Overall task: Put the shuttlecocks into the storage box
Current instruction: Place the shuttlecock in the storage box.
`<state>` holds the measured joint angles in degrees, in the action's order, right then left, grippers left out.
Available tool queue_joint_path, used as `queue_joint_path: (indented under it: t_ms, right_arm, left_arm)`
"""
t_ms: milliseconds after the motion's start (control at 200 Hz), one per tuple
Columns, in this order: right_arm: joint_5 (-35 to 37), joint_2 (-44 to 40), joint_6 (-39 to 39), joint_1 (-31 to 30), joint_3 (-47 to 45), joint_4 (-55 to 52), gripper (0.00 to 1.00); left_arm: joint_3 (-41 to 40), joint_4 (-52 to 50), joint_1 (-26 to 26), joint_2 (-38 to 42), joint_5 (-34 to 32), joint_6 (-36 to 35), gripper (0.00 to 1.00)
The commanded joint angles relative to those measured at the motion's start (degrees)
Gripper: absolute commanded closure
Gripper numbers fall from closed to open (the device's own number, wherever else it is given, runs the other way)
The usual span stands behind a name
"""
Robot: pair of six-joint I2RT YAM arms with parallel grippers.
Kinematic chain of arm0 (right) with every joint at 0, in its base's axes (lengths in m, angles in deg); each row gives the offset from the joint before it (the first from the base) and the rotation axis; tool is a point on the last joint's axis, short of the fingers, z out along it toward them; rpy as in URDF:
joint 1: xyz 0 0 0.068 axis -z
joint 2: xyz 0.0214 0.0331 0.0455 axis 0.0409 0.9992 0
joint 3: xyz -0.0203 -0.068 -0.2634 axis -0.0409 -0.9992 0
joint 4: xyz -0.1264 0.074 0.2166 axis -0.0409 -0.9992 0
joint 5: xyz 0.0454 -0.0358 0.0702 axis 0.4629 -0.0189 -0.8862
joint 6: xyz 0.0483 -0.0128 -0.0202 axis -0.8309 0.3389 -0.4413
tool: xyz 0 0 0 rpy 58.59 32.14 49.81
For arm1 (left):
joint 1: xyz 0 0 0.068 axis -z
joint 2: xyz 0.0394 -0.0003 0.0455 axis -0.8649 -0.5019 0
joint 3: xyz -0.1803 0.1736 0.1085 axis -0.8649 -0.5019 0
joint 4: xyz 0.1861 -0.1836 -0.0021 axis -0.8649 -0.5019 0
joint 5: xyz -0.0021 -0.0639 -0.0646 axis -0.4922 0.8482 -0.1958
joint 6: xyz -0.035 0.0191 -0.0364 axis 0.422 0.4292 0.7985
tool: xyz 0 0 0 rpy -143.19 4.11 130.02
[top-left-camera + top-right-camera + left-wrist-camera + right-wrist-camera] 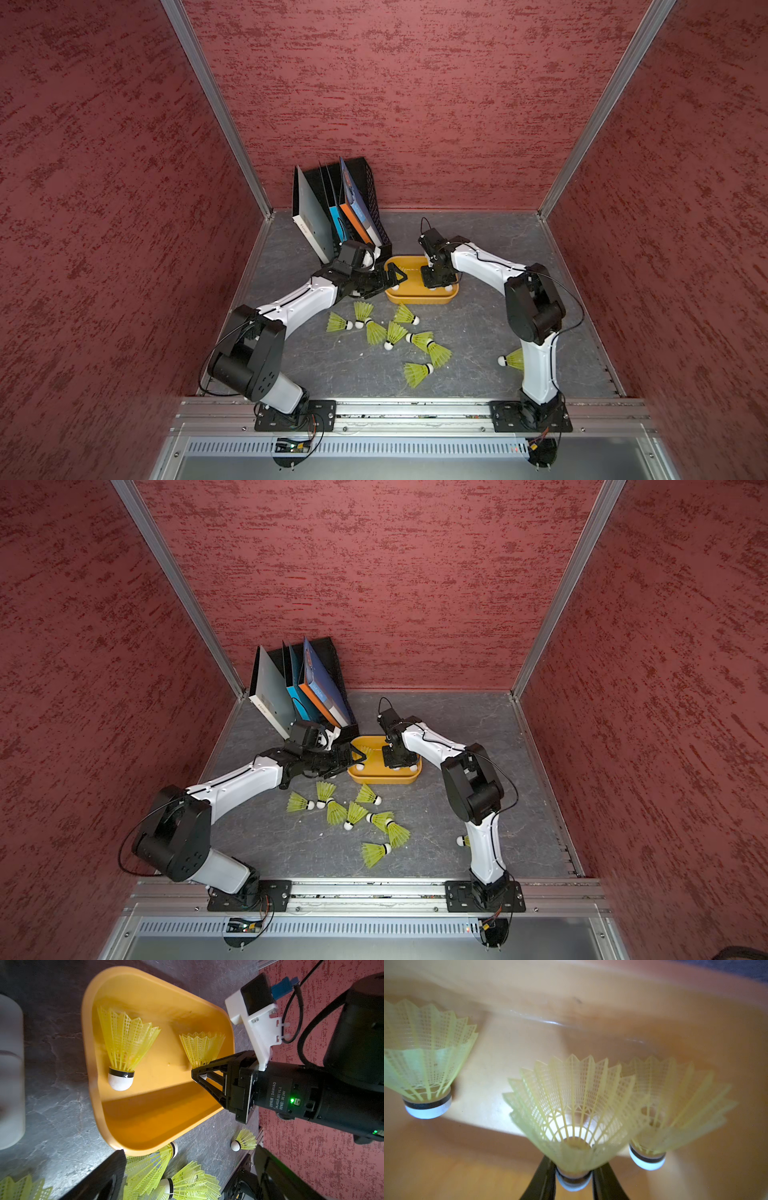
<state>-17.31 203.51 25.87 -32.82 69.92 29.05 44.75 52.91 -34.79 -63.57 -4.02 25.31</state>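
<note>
The orange-yellow storage box (419,300) (382,780) sits mid-table. Inside it my right gripper (574,1180) (434,282) is shut on the white tip of one shuttlecock (574,1118) (202,1047), skirt pointing up toward the wrist. Two more shuttlecocks (425,1053) (670,1105) lie on the box floor (508,1043) either side of it. My left gripper (395,276) (190,1150) stands open and empty over the box's left rim (93,1084). Several shuttlecocks (395,334) (376,854) lie scattered on the table in front of the box, and one (512,360) lies beside the right arm.
A black mesh file rack with books (345,208) stands right behind the box's left end and the left wrist. Red walls close in the back and both sides. A metal rail (415,409) carrying both arm bases runs along the front edge.
</note>
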Motion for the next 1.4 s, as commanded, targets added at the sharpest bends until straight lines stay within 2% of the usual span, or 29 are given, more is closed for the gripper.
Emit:
queue_joint_path:
  t_ms: [0, 210, 481, 751, 1102, 1393]
  right_arm:
    - [2.4, 0.6, -1.3, 0.2, 1.2, -1.2, 0.82]
    - [2.3, 1.4, -1.5, 0.3, 1.5, -1.3, 0.72]
    - [1.3, 3.3, -3.3, 0.3, 2.9, -2.0, 0.70]
    - [1.4, 3.9, -5.1, 0.3, 3.2, -2.7, 0.57]
    - [0.7, 3.4, -6.3, 0.3, 3.7, -2.4, 0.58]
    - [1.2, 3.7, -8.3, 0.3, 3.8, -2.7, 0.68]
  left_arm:
    - [1.2, 0.3, 0.3, 0.0, 0.6, -1.4, 0.00]
    - [1.4, 0.1, 0.4, -0.2, 0.6, -1.7, 0.00]
    - [1.5, -0.2, 0.4, -0.3, 0.7, -1.9, 0.00]
    - [1.5, -0.5, 0.4, -0.1, 0.7, -2.3, 0.00]
    - [1.7, -0.8, 0.4, -0.3, 0.7, -2.6, 0.00]
    - [1.6, -1.0, 0.4, -0.1, 0.7, -2.7, 0.00]
